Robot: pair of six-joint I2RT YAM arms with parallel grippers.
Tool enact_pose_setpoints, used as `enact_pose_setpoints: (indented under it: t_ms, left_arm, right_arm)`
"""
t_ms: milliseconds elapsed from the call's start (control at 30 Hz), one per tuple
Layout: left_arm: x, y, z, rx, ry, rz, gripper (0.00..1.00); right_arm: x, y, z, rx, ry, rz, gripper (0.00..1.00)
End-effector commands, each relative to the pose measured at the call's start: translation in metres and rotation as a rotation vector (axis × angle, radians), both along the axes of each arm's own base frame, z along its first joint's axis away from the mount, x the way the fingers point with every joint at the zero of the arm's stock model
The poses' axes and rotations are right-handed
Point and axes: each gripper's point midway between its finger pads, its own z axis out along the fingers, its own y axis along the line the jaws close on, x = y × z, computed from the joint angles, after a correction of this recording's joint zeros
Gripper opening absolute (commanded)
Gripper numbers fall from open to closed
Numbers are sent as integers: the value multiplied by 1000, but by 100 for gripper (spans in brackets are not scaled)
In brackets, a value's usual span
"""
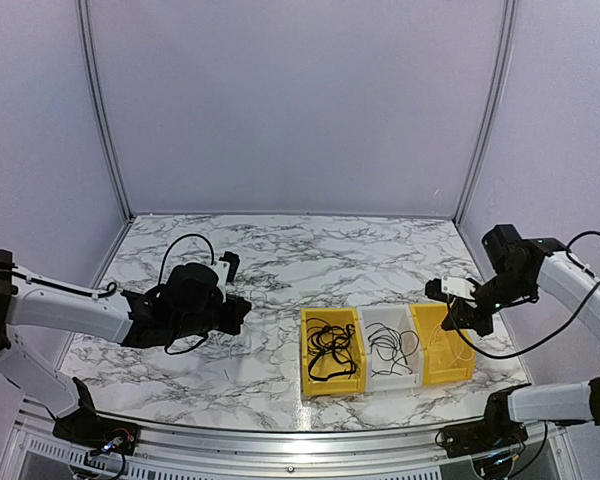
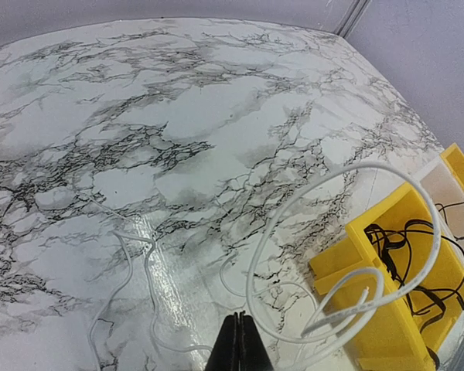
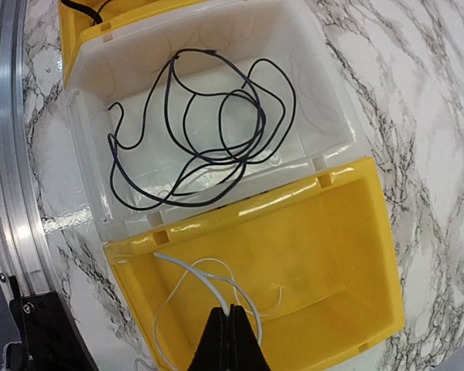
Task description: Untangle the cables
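My left gripper (image 1: 235, 312) (image 2: 240, 323) hangs low over the marble table, left of the bins, jaws shut. A white cable (image 2: 290, 232) loops up beside its tips, and a thinner run (image 2: 127, 267) trails left on the table; the pinch point itself is hidden. My right gripper (image 1: 458, 318) (image 3: 230, 309) is shut on a thin white cable (image 3: 187, 272) inside the right yellow bin (image 3: 332, 255) (image 1: 465, 368). A thin black cable (image 3: 209, 131) (image 1: 392, 345) lies in the white bin (image 3: 85, 154). A black tangle (image 1: 330, 348) (image 2: 410, 255) fills the left yellow bin (image 2: 379, 325).
The three bins stand side by side near the table's front edge, right of centre. An aluminium rail (image 3: 11, 154) runs along that edge. Wall panels close the back and sides. Bare marble (image 1: 310, 250) lies behind the bins.
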Motion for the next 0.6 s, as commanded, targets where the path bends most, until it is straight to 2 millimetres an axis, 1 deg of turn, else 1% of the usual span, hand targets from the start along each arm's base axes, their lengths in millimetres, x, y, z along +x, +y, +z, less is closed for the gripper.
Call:
enact_pose_setpoints:
  t_ms: [0,167,233,300,367,433,567]
  left_arm:
    - [1,2,8,-2,1,5,0]
    - [1,3,12,-14,0,19,0]
    - [2,4,13,-13,0,22,0]
    - [2,4,16,-15,-3,23,0]
    - [2,5,22,-20,-10,26,0]
    - [2,6,28,-22,-19,26,0]
    - [0,7,41,-18,-30,12,0]
  right_arm:
    - [7,5,-11,34,-15,31,0]
    - [13,-4,-37,-1,48,-31,0]
    - [24,-8,-43,-3,64,-96,0]
    - [39,-17,-48,-30,66,-184,0]
    - [52,-23,-50,-58,79,-237,12]
    - [60,-21,-40,-53,98,-244,24]
    - [70,-10,-7,8,91,-219,41]
